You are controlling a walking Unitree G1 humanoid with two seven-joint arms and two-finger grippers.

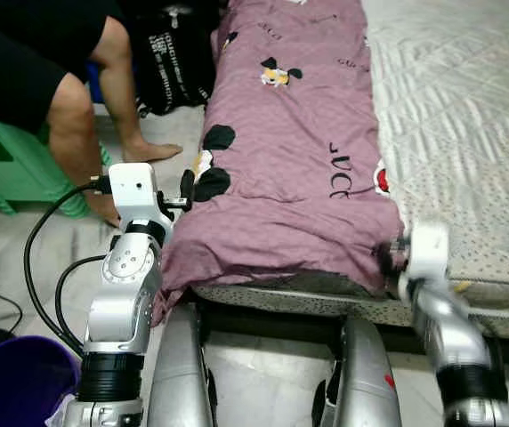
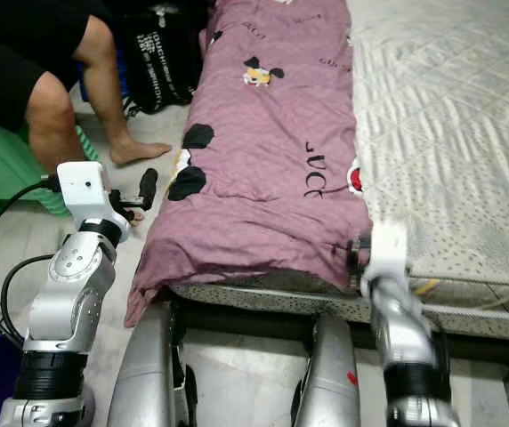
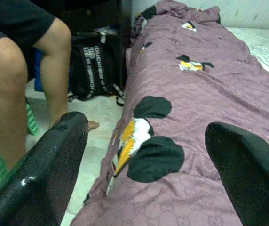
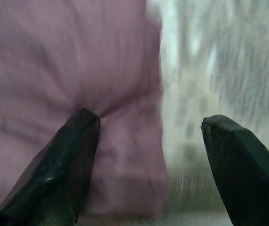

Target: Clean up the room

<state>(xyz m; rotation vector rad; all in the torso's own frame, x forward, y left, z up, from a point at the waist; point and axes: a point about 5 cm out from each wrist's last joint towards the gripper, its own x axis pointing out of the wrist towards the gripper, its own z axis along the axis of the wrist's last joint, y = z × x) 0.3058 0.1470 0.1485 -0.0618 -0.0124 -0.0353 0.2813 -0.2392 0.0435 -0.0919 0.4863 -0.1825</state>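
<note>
A mauve quilt (image 1: 290,133) with cartoon prints lies folded lengthwise along the left side of the bed mattress (image 1: 468,107). Its near end hangs over the mattress edge. My left gripper (image 1: 186,189) is open beside the quilt's left edge, near a black-and-yellow print (image 3: 144,146). In the left wrist view the left gripper (image 3: 146,127) has nothing between its fingers. My right gripper (image 1: 392,253) is at the quilt's near right corner, where quilt meets bare mattress. The blurred right wrist view shows that gripper (image 4: 148,120) open, one finger (image 4: 78,141) pressing on the quilt cloth.
A person (image 1: 68,98) sits on a green stool (image 1: 5,169) left of the bed, a bare foot (image 1: 152,149) on the floor close to my left arm. A black bag (image 1: 170,62) stands behind. Cables (image 1: 41,258) and a purple bin (image 1: 14,382) lie at lower left.
</note>
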